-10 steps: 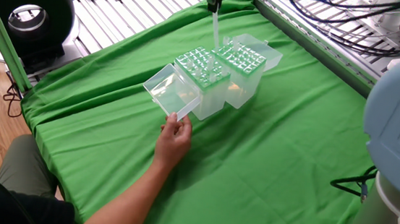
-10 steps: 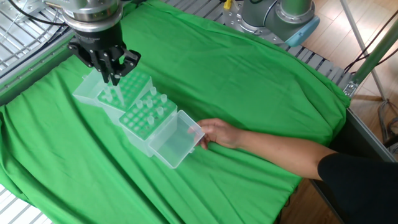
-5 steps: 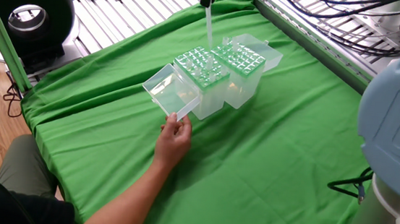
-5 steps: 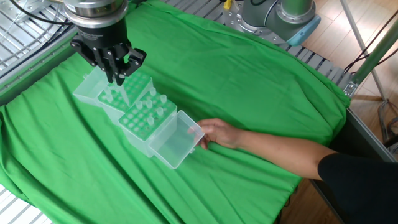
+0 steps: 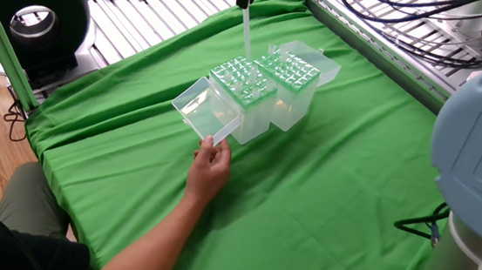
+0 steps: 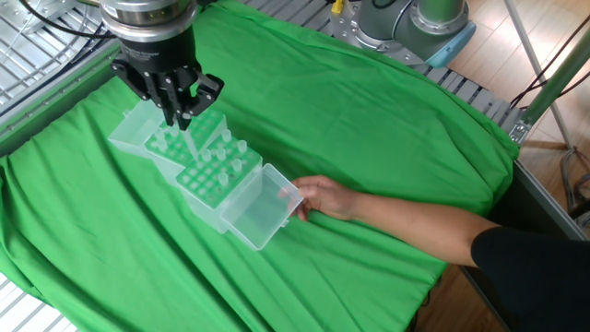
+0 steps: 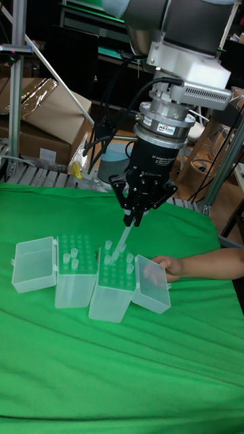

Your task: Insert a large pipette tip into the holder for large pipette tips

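Your black two-finger gripper (image 7: 135, 218) hangs over the two boxes with its fingers (image 6: 182, 109) clenched on the upper end of a long, clear, tapering large pipette tip (image 7: 123, 237). The tip hangs slanted from the fingers, its narrow end pointing down toward the grid tops just below them. From these angles you cannot tell whether the point is already in a hole or only above one.

Directly under the fingers stand two translucent plastic boxes side by side on the bright green cloth (image 5: 324, 186) that covers the table. In the tall fixed view, the holder for large pipette tips (image 7: 114, 285), a box with a greenish grid-of-holes top and a hinged clear lid (image 7: 152, 283) folded open, sits below and slightly left of the fingers. Several tips already stand in its grid. The second translucent grid-topped box (image 7: 73, 271) touches it on the far side from that lid, its own lid (image 7: 34, 263) swung out flat.

A person's bare hand (image 5: 210, 169) rests at the outer edge of the holder's open lid, well below the fingers.
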Robot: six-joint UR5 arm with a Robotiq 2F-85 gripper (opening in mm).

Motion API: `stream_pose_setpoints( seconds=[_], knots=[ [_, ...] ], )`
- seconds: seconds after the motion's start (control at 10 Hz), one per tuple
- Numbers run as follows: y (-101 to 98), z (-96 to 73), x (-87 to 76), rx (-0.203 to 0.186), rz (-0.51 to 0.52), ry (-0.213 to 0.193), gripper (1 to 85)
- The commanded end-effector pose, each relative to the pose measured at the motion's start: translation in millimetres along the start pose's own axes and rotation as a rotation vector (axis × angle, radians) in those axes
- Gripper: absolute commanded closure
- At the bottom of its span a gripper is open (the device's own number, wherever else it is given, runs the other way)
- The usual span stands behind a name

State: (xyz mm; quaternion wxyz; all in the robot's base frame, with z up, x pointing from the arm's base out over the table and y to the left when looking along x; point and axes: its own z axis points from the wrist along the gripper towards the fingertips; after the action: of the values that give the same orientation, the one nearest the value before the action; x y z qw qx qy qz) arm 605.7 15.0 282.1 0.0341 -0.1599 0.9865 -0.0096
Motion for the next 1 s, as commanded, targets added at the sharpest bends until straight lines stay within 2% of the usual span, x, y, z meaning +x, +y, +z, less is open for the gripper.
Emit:
stream_pose_setpoints(
  seconds=[0.0,0.3,0.6,0.9],
  knots=[
    [9.8,2.8,-12.4,-0.023,0.02,-0.037,72.7],
    [13.5,7.8,-13.5,-0.032,0.03,-0.048,73.0],
    [13.5,14.5,-9.6,-0.023,0.033,-0.048,73.3],
    [12.4,13.9,-6.7,-0.02,0.029,-0.042,73.3]
  ],
)
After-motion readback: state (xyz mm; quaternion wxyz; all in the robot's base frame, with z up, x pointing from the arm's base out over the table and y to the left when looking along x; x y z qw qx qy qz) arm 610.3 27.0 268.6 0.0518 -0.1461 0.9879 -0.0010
